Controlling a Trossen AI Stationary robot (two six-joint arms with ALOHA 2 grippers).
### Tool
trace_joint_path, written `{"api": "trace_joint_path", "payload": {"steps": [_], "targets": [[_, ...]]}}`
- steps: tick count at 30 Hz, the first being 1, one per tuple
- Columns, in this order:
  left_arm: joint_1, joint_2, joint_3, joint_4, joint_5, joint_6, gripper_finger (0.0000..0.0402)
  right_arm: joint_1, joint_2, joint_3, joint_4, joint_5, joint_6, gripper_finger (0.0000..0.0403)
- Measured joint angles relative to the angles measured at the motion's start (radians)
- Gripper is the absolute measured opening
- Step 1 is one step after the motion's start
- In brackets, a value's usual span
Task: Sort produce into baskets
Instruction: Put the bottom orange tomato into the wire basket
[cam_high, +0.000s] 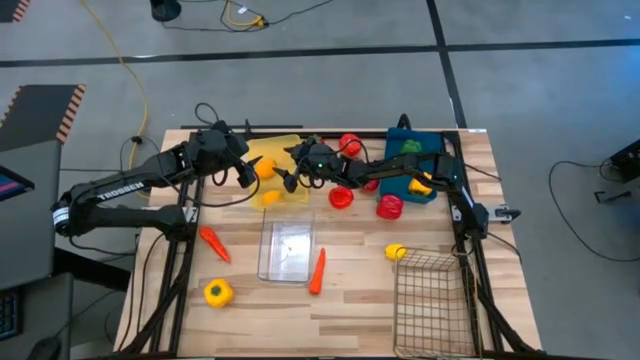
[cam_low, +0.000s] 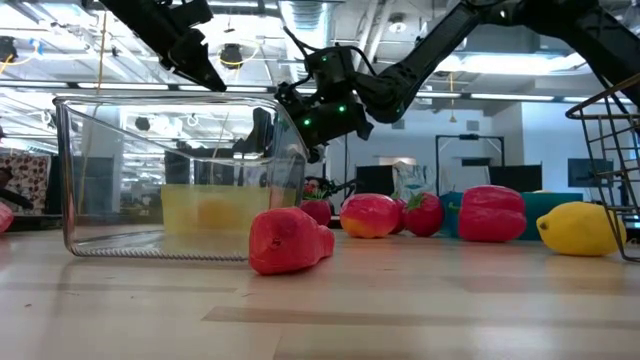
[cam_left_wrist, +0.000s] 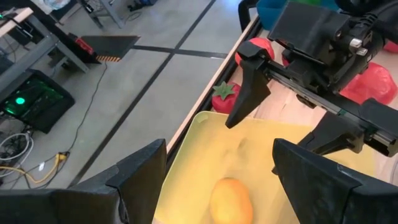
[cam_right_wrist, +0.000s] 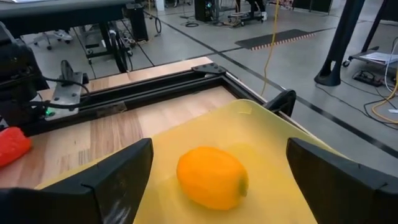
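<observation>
Orange and glossy, a small rounded toy fruit (cam_right_wrist: 212, 176) lay loose on the floor of the translucent yellow plastic bin (cam_high: 280, 150) at the far middle of the wooden tabletop (cam_high: 350, 300). Both pincers hung over that bin. The right pincer (cam_high: 298, 168) reached in from the right, its two dark fingers (cam_right_wrist: 112, 177) spread wide on either side of the fruit and holding nothing. The left pincer (cam_high: 243, 165) hovered over the bin's left part, its fingers (cam_left_wrist: 140, 180) also parted and empty, with the fruit showing between them below.

Just right of the yellow bin lay a cluster of red produce: a red strawberry (cam_left_wrist: 225, 97) near the far edge, a red tomato (cam_high: 350, 145) beside it, a red bell pepper (cam_high: 341, 197) and another red piece (cam_high: 389, 207) nearer. A dark blue bin (cam_high: 420, 165) stood at the far right with a green piece (cam_high: 412, 147) and a yellow piece (cam_high: 419, 184) in it. Nearer, in the middle, sat a clear plastic bin (cam_high: 287, 250), flanked by an orange carrot (cam_high: 213, 243) on its left and a second orange carrot (cam_high: 318, 270) on its right. A yellow bell pepper (cam_high: 218, 292) lay at the near left, a yellow lemon (cam_high: 396, 252) right of centre, and a dark wire-mesh basket (cam_high: 432, 300) stood at the near right.
</observation>
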Motion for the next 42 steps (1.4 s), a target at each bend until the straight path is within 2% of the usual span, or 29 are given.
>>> {"api": "trace_joint_path", "payload": {"steps": [8,16,22,28,34,42], "targets": [[0.0,0.0,0.0,-0.001,0.0,0.0,0.0281,0.0,-0.127,-0.001,-0.191,0.0,-0.028,0.0396],[0.0,0.0,0.0,-0.004,-0.002,0.0,0.0281,0.008,-0.375,0.0,-0.566,0.001,-0.161,0.0396],[0.0,0.0,0.0,-0.003,-0.002,0.0,0.0281,0.018,-0.544,0.0,-0.812,0.002,-0.166,0.0396],[0.0,0.0,0.0,-0.003,-0.003,0.0,0.0281,0.026,-0.654,0.0,-0.987,0.002,-0.166,0.0396],[0.0,0.0,0.0,-0.003,-0.003,-0.002,0.0281,0.029,-0.676,0.0,-1.133,0.002,-0.161,0.0396],[0.0,0.0,0.0,-0.003,-0.003,-0.004,0.0281,0.048,-0.58,0.0,-1.302,0.001,-0.119,0.0396]]}}
